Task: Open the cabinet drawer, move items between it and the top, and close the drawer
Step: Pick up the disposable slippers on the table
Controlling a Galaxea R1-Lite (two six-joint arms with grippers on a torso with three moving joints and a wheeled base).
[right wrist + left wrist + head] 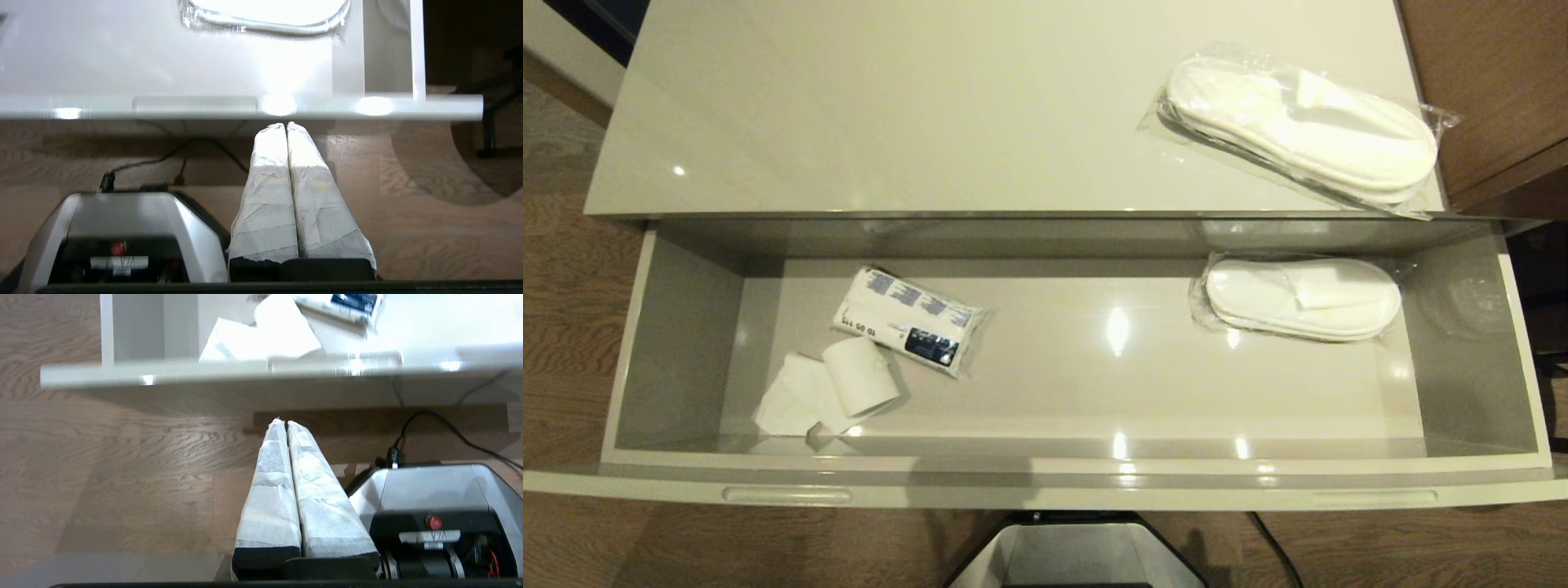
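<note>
The cabinet drawer (1045,482) stands pulled fully out below the glossy cream top (931,106). Inside it lie a wrapped white slipper pair (1303,298) at the right, a white paper roll (858,380) with a loose tail at the left, and a small printed packet (907,320) beside the roll. A second wrapped slipper pair (1307,131) rests on the top's right end. Neither arm shows in the head view. My left gripper (284,424) hangs shut and empty over the floor, below the drawer front (261,371). My right gripper (285,125) is likewise shut and empty under the drawer front (245,107).
My silver-and-black base (1078,555) sits on the wooden floor just before the drawer's middle, with a black cable (1270,547) beside it. Brown wooden furniture (1494,90) adjoins the cabinet on the right.
</note>
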